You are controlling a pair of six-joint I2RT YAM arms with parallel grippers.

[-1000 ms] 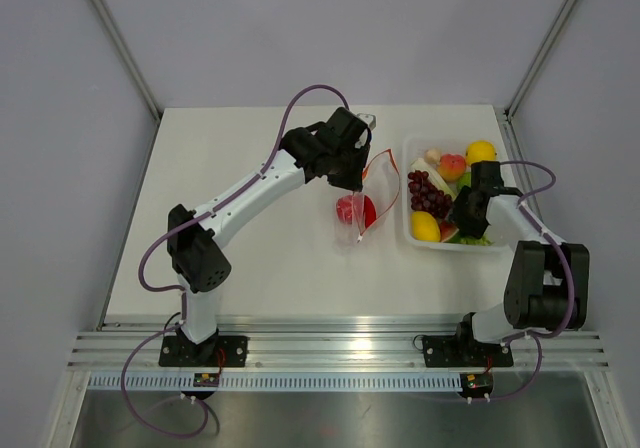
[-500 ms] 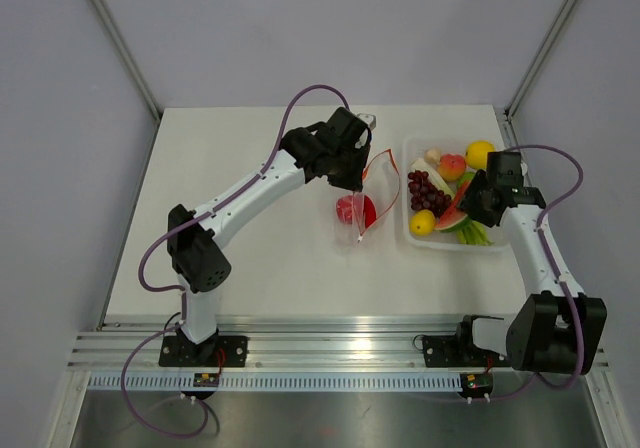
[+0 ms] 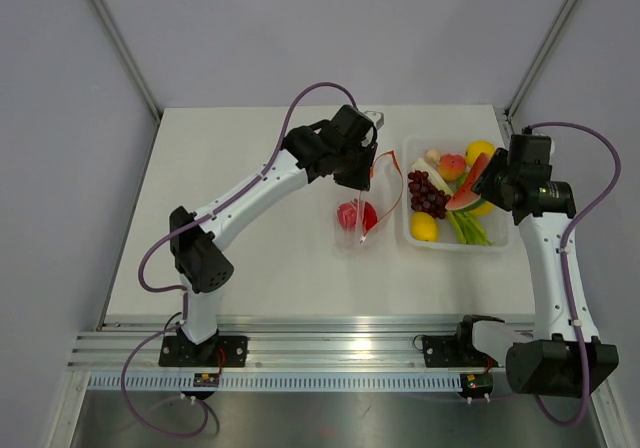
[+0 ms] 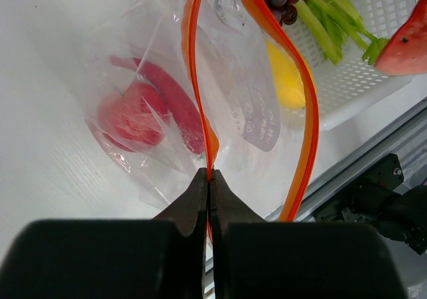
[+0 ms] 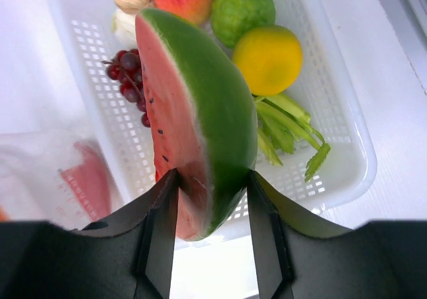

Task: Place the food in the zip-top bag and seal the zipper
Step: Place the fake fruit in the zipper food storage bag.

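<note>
My left gripper [image 4: 211, 173] is shut on the red-orange zipper [image 4: 200, 79] of the clear zip-top bag [image 3: 365, 203] and holds its mouth open and raised. Inside the bag lie a red round fruit [image 4: 130, 115] and a red chili [image 4: 177, 105]. My right gripper [image 5: 212, 185] is shut on a watermelon slice [image 5: 200, 112] and holds it above the white tray [image 3: 412, 150]; the slice also shows in the top view [image 3: 470, 186]. In the tray lie purple grapes [image 3: 428, 192], yellow lemons [image 3: 424, 227], a peach [image 3: 452, 165] and green celery [image 3: 468, 226].
The tray stands at the table's right side, next to the bag. The table's right edge and a frame post [image 3: 545, 48] are close behind my right arm. A metal rail [image 3: 340, 343] runs along the near edge.
My right arm has risen and swung back to the right, lifting the watermelon slice out of the tray. The left gripper has raised the bag's mouth slightly.
</note>
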